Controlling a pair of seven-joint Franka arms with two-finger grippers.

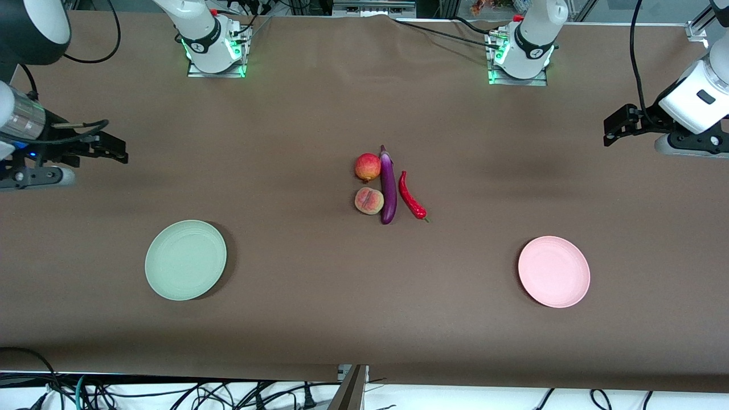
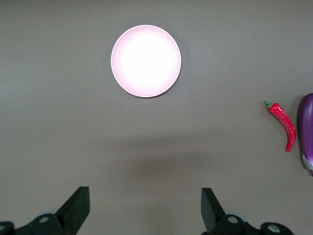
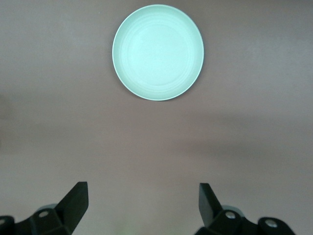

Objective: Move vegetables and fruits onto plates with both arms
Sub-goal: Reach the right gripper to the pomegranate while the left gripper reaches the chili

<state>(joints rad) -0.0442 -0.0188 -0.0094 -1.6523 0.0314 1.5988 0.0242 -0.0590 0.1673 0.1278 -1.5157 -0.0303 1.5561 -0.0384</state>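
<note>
Four items lie together at the table's middle: a purple eggplant [image 1: 388, 188], a red chili pepper [image 1: 411, 196] beside it, a red-yellow apple-like fruit [image 1: 368, 167] and a peach [image 1: 369, 201]. The pale green plate [image 1: 185, 259] sits bare toward the right arm's end, the pale pink plate [image 1: 553, 271] bare toward the left arm's end. My left gripper [image 1: 610, 130] hangs open and holds nothing; its wrist view shows the left gripper [image 2: 145, 205], the pink plate [image 2: 145, 60], the chili [image 2: 284, 125] and part of the eggplant [image 2: 307, 132]. My right gripper [image 1: 117, 151] is open too; in its wrist view the right gripper [image 3: 143, 203] faces the green plate [image 3: 158, 52].
A brown cloth [image 1: 319, 296] covers the whole table. The arm bases [image 1: 215, 51] stand along the edge farthest from the front camera. Cables trail below the table's near edge [image 1: 228, 393].
</note>
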